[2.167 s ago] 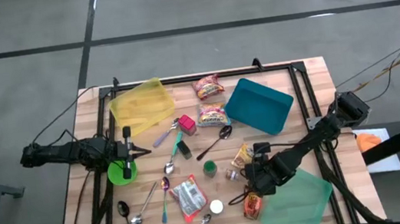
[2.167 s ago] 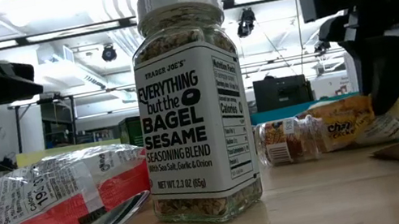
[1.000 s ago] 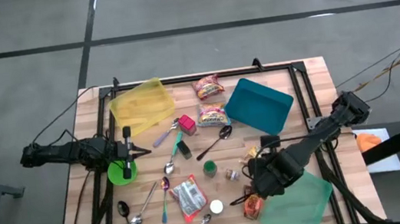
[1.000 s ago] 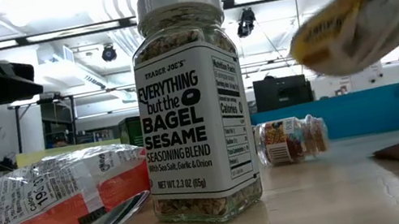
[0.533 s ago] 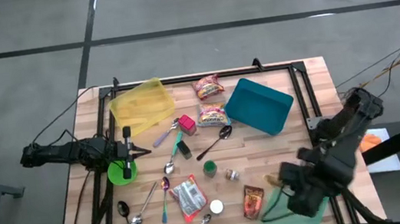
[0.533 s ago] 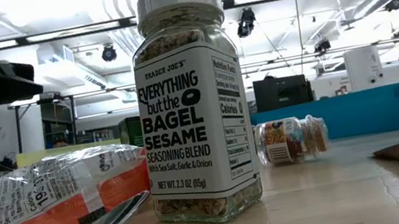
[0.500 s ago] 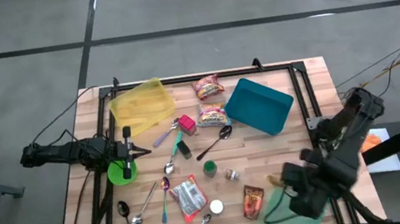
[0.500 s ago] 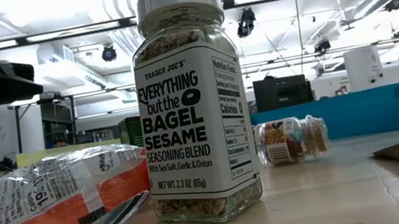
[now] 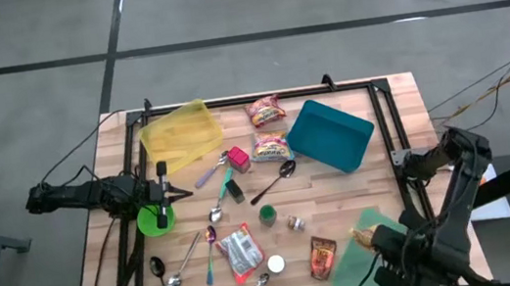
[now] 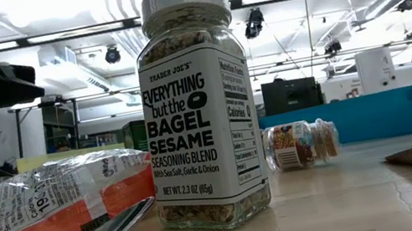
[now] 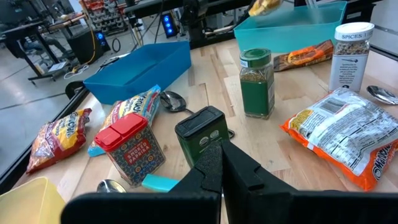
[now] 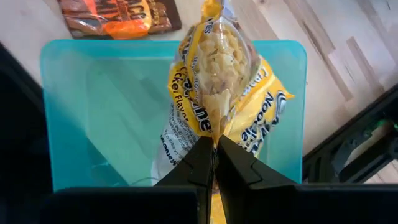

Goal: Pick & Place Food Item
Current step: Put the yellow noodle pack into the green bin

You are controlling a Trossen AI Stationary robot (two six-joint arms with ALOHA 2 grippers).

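Your low view reads "Trader Joe's Everything but the Bagel Sesame Seasoning Blend" on the seasoning jar. The right gripper is clamped on the yellow noodle packet, hanging over the light teal bin at the counter's five o'clock corner. The left gripper, closed and empty, waits at nine o'clock. Every view but the low one shows the packet above the bin.

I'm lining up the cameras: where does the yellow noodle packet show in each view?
High view: yellow noodle packet at lower right, over the light green bin.
Low view: not in it.
Left wrist view: top edge, above the bin.
Right wrist view: centre, held by the right gripper.
Shared landmark: that bin.
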